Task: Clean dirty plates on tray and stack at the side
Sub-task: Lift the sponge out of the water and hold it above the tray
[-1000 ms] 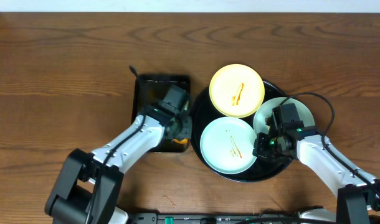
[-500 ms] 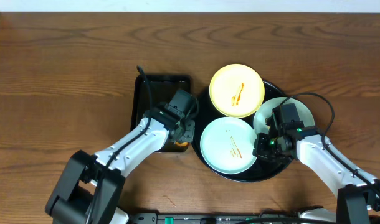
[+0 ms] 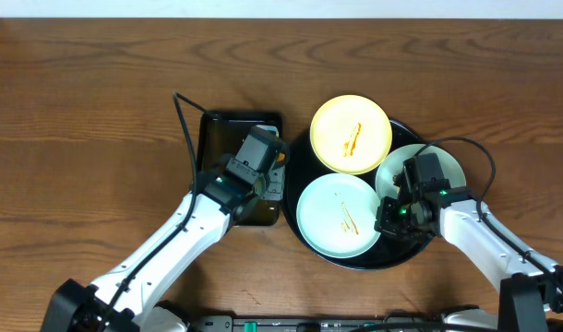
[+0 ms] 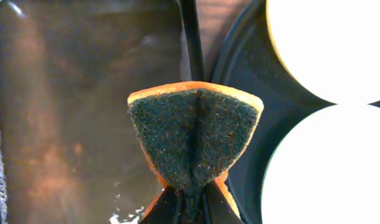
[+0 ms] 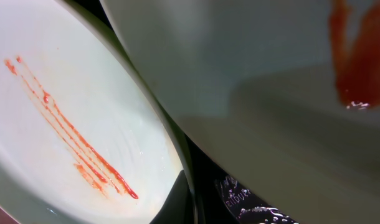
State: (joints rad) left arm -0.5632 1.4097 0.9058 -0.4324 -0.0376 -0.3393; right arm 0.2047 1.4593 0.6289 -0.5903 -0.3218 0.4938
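Observation:
The round black tray (image 3: 296, 159) holds three plates: pale yellow (image 3: 351, 134) at the back, pale blue-white (image 3: 335, 217) in front, pale mint-white (image 3: 440, 164) at the right. All show orange sauce streaks. My left gripper (image 3: 272, 175) is shut on an orange sponge (image 4: 195, 137) with a dark scouring face. It holds the sponge above the gap between the rectangular tray and the round tray (image 4: 240, 68). My right gripper (image 3: 390, 219) pinches the blue-white plate's (image 5: 65, 124) right rim. The mint-white plate (image 5: 271, 93) is tilted just above it.
The rectangular black tray (image 3: 217, 138) lies left of the round one and looks wet in the left wrist view (image 4: 71, 112). Brown wooden table (image 3: 88, 111) lies all around. A black cable (image 3: 182, 115) loops from my left arm.
My left gripper has lifted the sponge off the rectangular tray's front right corner and moved it slightly toward the back. My right arm and the plates have not moved.

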